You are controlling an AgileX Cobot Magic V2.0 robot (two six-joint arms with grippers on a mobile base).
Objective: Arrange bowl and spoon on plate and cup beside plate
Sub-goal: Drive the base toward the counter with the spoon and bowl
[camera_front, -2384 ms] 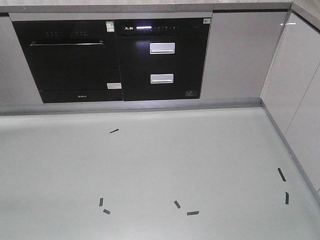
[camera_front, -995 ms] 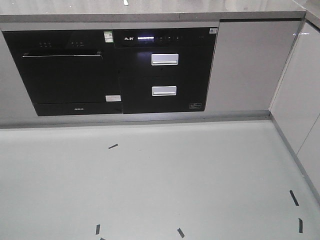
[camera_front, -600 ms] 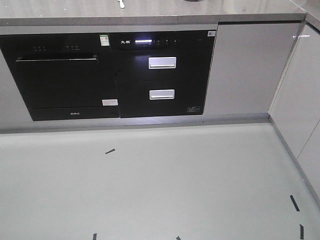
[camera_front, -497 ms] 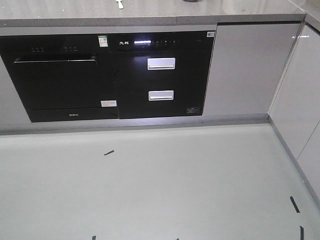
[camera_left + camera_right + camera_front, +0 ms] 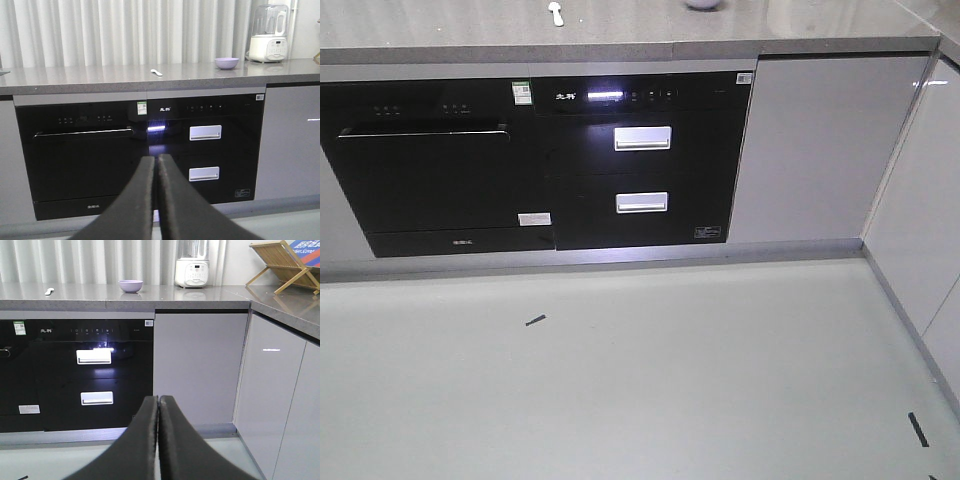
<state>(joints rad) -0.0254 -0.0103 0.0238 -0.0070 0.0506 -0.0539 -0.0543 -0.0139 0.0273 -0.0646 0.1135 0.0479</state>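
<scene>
jaws of left hand [image 5: 156, 160] and right hand [image 5: 158, 399] meet, gripping nothing.

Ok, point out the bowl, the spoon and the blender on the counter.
bowl [image 5: 226, 63]: left wrist view, middle of its outer wall.
spoon [image 5: 156, 72]: left wrist view, middle of its length.
blender [image 5: 191, 274]: right wrist view, front of its white base.
</scene>
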